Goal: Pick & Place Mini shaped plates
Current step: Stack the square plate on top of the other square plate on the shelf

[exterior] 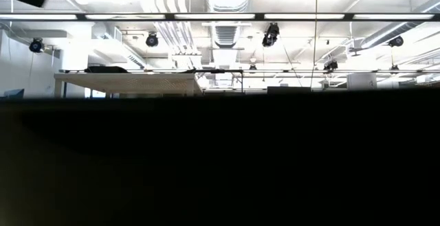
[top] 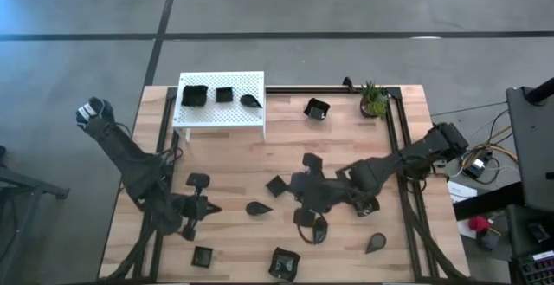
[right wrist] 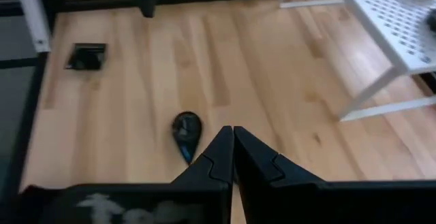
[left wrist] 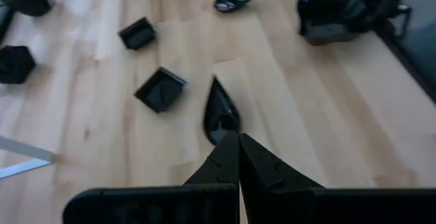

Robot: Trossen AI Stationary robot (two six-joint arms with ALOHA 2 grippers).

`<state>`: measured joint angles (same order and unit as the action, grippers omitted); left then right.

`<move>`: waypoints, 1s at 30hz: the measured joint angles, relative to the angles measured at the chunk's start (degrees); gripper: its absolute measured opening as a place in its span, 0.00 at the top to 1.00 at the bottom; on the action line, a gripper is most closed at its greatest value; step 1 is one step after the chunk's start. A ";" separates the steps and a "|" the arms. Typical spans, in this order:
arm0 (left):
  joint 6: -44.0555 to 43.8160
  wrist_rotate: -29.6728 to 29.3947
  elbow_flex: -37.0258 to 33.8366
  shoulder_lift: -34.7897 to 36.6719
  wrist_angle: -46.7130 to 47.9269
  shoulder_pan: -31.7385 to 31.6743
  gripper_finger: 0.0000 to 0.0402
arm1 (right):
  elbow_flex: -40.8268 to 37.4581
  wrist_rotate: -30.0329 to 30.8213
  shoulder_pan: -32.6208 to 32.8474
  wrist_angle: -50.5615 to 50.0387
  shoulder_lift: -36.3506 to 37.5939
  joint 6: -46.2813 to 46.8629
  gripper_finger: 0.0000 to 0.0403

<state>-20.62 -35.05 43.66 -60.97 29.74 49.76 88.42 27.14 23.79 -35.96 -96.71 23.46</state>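
Observation:
Several mini shaped plates, small glossy black dishes, lie scattered on the wooden table. A teardrop dish (top: 258, 208) (left wrist: 220, 112) (right wrist: 186, 130) lies flat at mid-table. My left gripper (top: 210, 208) (left wrist: 238, 137) hovers shut just left of it, pointing slantwise down at it, with nothing held. My right gripper (top: 294, 188) (right wrist: 233, 130) hovers shut just right of the same dish, slanting down toward the table's left, also with nothing in it. A square dish (top: 277, 185) (left wrist: 161, 89) lies beside the right gripper. Three more dishes rest on the white perforated platform (top: 221, 120).
Other dishes lie near the front edge (top: 202, 255) (top: 284, 263) (top: 376, 243), at mid-table (top: 313, 226) (top: 312, 160) and at the back (top: 318, 107). A small green potted plant (top: 374, 100) stands back right. Black rails run along the table's sides. The low view is mostly blocked by darkness.

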 joint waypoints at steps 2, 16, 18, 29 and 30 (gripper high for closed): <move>-1.86 0.04 0.00 -0.61 -0.01 1.42 1.00 | -0.11 0.02 1.01 0.94 0.00 -0.02 0.98; -7.92 10.78 0.66 -11.08 -0.96 8.13 1.00 | -0.20 -0.07 3.85 2.48 0.00 -1.43 0.98; -9.07 13.69 1.42 -12.66 -1.21 8.85 1.00 | -0.47 -0.07 3.83 2.36 0.00 -1.21 0.98; -17.19 18.64 5.40 -17.39 -1.39 10.05 1.00 | -0.61 0.00 4.00 2.38 0.00 -3.92 0.98; -17.18 18.69 5.40 -17.42 -1.34 10.05 1.00 | -0.61 0.00 4.00 2.36 0.00 -4.36 0.98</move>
<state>-37.80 -16.36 49.06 -78.39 28.40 59.81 87.81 27.14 27.79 -33.60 -96.71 19.11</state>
